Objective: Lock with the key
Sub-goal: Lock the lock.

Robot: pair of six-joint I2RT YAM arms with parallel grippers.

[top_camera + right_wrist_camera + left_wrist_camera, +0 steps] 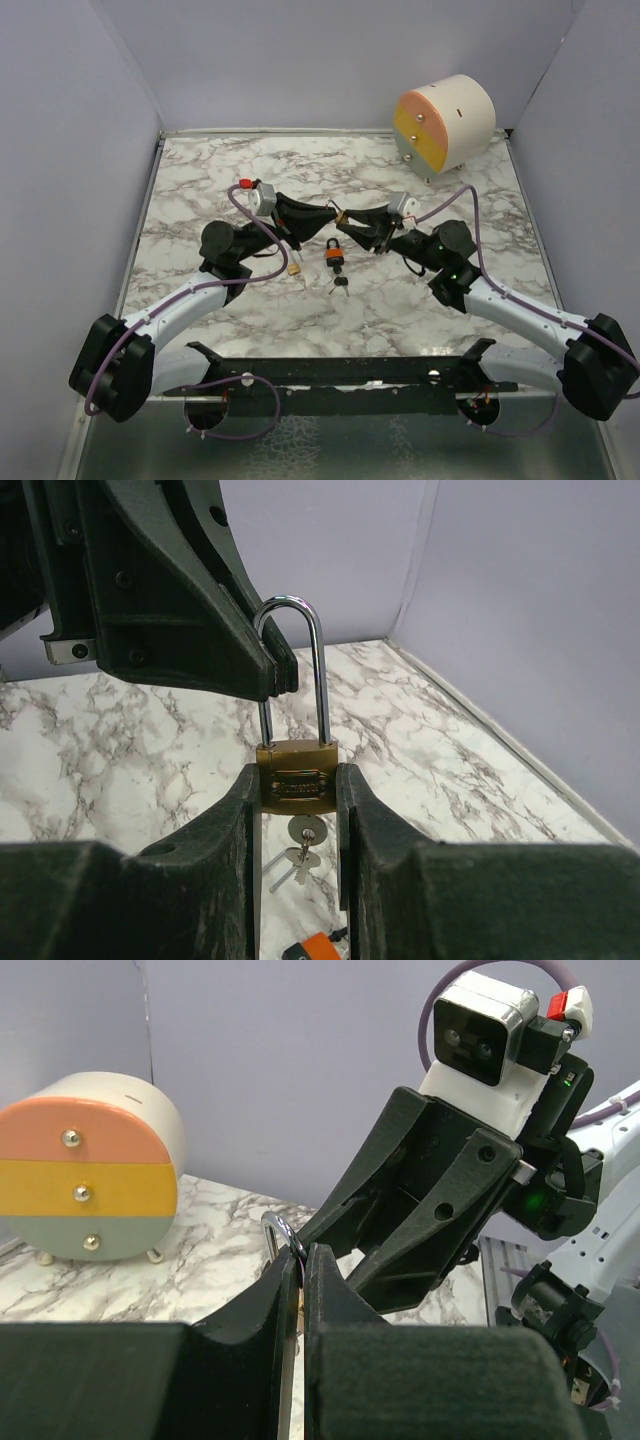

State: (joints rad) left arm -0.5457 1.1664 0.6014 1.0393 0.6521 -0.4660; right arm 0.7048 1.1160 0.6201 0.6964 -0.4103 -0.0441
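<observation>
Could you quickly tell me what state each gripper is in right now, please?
Left gripper: closed, tips at the shackle; grip unclear.
Right gripper: closed on the brass padlock body.

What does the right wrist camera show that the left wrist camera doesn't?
Only the right wrist: a small brass padlock clamped in the right end effector, silver keys below it, an orange padlock edge. Only the left wrist: a round cream drawer unit with pink, yellow and grey-green fronts, and the right arm's wrist camera. Both: the padlock's silver shackle, the white marble table, and the closed left end effector.
</observation>
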